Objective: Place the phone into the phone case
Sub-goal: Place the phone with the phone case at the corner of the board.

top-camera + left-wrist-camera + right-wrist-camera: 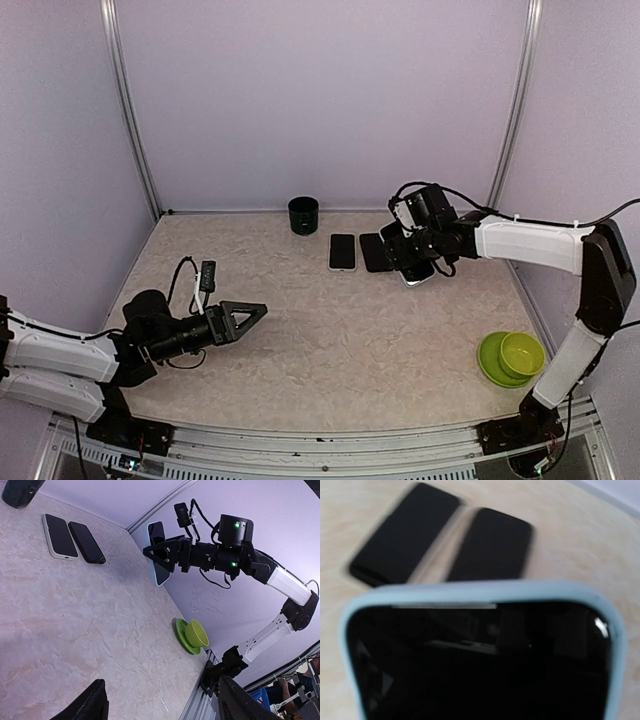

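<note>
Gripping the phone (pixel 480 670), seemingly seated in its pale-blue case (pixel 480 591), with the right gripper (pixel 412 262) above the far edge of the table (pixel 330 350), likely to lay it down. Resting the left gripper (pixel 255 312) open-jawed near the left edge, out of the way.

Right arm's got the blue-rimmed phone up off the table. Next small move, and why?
Probably lower the right gripper and lay the blue-cased phone on bare table beside the dark phone: the case already surrounds it, and it hangs clear of the surface.
</note>
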{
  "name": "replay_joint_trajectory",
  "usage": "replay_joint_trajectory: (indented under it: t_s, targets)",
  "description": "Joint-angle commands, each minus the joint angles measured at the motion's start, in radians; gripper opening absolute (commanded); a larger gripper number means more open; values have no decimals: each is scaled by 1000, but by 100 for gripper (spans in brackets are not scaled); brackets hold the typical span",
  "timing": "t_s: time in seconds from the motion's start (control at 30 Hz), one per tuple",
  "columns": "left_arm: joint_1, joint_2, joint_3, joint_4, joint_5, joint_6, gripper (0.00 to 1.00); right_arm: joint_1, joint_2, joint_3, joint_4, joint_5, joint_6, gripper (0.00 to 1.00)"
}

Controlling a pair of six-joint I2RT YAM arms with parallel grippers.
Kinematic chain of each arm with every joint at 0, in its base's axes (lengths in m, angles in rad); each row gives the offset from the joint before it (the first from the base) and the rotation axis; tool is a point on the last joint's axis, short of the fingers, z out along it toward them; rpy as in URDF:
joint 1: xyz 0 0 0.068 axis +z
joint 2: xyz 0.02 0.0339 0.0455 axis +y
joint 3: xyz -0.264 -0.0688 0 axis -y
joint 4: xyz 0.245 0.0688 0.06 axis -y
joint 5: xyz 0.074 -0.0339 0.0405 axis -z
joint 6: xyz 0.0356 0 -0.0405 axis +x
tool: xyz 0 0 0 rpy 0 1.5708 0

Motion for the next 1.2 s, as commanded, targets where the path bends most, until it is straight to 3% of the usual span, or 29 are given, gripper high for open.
replay_joint_trajectory:
  t_s: [0.0, 0.3, 0.73, 1.17]
  targets:
    - [2, -19, -13, 10, -13, 14, 74, -85, 66, 80, 18, -22, 41, 64]
    - [-3, -26, -11, 4, -12, 11, 73, -218, 290, 253, -2, -61, 48, 64]
    - [-5, -59, -12, -38, -30, 8, 73, -262, 530, 528, -87, -93, 93, 64]
    - [-6, -75, -19, -54, -35, 6, 73, -299, 654, 610, -102, -146, 159, 67]
